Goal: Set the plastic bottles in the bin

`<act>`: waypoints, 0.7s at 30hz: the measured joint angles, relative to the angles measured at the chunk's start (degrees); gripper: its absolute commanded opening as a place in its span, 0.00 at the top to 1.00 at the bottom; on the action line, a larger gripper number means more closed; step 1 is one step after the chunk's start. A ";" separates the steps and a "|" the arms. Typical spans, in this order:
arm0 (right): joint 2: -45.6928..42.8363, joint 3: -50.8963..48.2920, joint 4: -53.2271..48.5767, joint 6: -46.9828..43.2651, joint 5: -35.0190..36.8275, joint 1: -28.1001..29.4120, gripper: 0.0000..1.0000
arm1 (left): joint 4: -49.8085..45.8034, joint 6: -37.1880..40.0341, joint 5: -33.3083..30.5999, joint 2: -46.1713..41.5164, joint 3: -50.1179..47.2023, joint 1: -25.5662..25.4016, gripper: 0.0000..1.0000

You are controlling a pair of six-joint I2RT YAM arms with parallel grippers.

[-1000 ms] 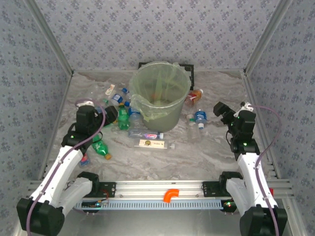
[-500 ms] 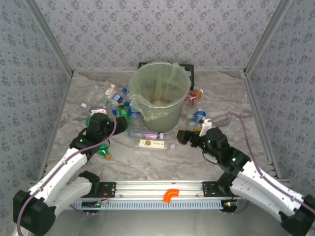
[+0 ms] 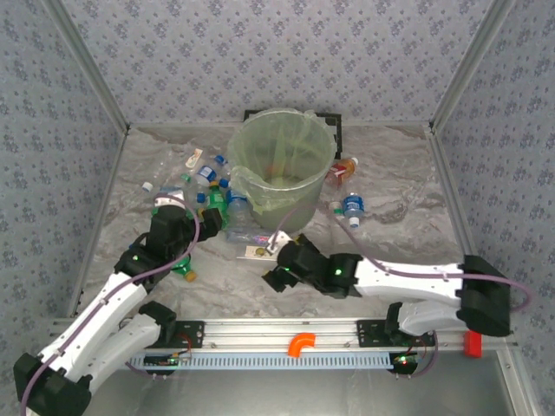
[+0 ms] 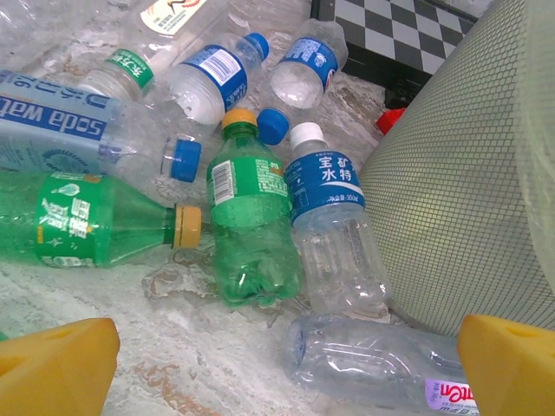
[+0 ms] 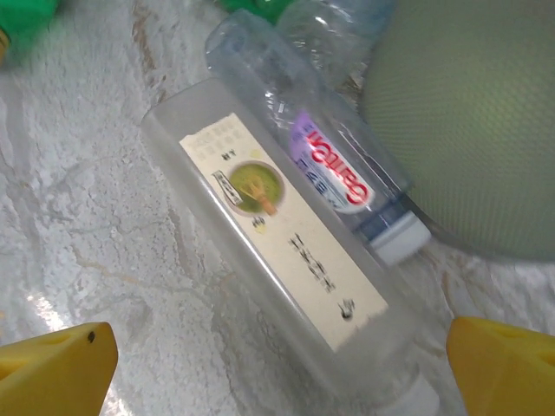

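Seen from above, the bin (image 3: 295, 204) stands at the far middle of the table (image 3: 390, 251). Most of the plastic bottles (image 3: 204, 178) are heaped against its left side, and a few lie to its right. No writing is legible at this range. The left arm is bent at the elbow, and the left gripper (image 3: 184, 215) sits at the near edge of the heap. The right arm lies low and stretched leftward, with the right gripper (image 3: 279, 265) just near of the bin, beside a cream-labelled bottle (image 3: 264, 252).

At the left wrist, the yellow fingertips (image 4: 52, 364) stand wide apart with nothing between them. A blue label reads "soda wat" on a clear bottle (image 4: 52, 130). A white-capped bottle (image 4: 325, 186) carries white Chinese characters on blue. Beside it are two green bottles (image 4: 251, 225), and the bin's wall rises at the right.

At the right wrist, the jaws are likewise spread wide and empty above the cream-labelled bottle. Its label shows a green tea bowl and small dark characters too blurred to read. Touching it lies a purple-labelled bottle (image 5: 338, 165) with red lettering I cannot make out. That bottle's pale cap rests against the bin.
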 measured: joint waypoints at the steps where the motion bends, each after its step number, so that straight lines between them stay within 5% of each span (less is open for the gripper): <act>1: 1.90 1.51 -0.46 -1.31 0.26 0.35 0.00 | -0.46 -0.02 -0.28 -0.81 0.00 0.00 0.00; 21: 21.46 13.64 -4.85 -14.14 -6.60 -5.20 0.10 | -4.66 -0.04 -7.56 -10.71 1.81 -0.09 0.00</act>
